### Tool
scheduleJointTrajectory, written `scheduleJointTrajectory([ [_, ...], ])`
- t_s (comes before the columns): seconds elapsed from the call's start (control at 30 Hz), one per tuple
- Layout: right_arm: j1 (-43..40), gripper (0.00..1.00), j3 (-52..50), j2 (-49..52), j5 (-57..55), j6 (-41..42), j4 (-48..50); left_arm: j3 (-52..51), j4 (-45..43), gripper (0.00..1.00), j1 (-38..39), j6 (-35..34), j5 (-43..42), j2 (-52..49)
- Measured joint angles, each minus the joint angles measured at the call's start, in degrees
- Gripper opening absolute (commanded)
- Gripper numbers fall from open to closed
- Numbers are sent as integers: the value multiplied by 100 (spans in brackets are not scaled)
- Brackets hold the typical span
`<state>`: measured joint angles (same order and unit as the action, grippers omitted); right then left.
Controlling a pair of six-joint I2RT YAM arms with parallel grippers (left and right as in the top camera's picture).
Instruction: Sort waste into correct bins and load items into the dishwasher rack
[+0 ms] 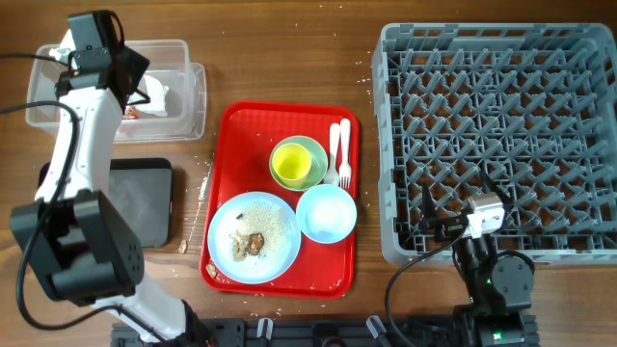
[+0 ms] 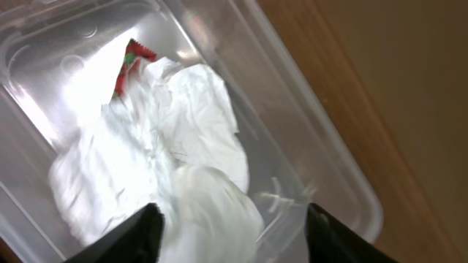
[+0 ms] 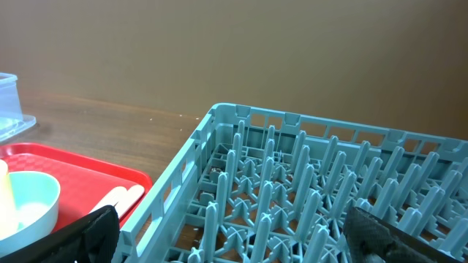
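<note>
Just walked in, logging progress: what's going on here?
The left tool hangs open over the clear tub, where crumpled napkins and a wrapper lie. The right tool sits open by the dishwasher rack. The plate with scraps, blue bowl, green bowl, yellow cup, fork and spoon sit on the red tray.

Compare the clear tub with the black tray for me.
The clear tub is see-through; the black tray is opaque. The clear tub holds crumpled napkins and a red-and-green wrapper; the black tray's visible part shows no waste, though the left arm hides some. Both are rectangular, left of the red tray.
</note>
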<state>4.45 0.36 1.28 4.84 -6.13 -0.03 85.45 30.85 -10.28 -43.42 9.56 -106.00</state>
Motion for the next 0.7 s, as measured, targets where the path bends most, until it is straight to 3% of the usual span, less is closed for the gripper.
scheduleJointTrajectory([
  [0.13, 0, 100, 0, 0, 0, 0, 0, 0, 17, 74, -24, -26, -81, 57],
  [0.17, 0, 100, 0, 0, 0, 0, 0, 0, 46, 79, -24, -26, -101, 149],
  [0.2, 0, 100, 0, 0, 2, 0, 0, 0, 96, 100, -24, -26, -109, 306],
  [0.4, 0, 100, 0, 0, 0, 0, 0, 4, 721, 100, -83, -63, -153, 1843],
  [0.53, 0, 100, 0, 2, 0, 0, 0, 4, 1952, 100, -195, -63, -146, 2789],
  [0.7, 0, 100, 0, 0, 0, 0, 2, 9, 3053, 100, -297, -63, -146, 3156],
])
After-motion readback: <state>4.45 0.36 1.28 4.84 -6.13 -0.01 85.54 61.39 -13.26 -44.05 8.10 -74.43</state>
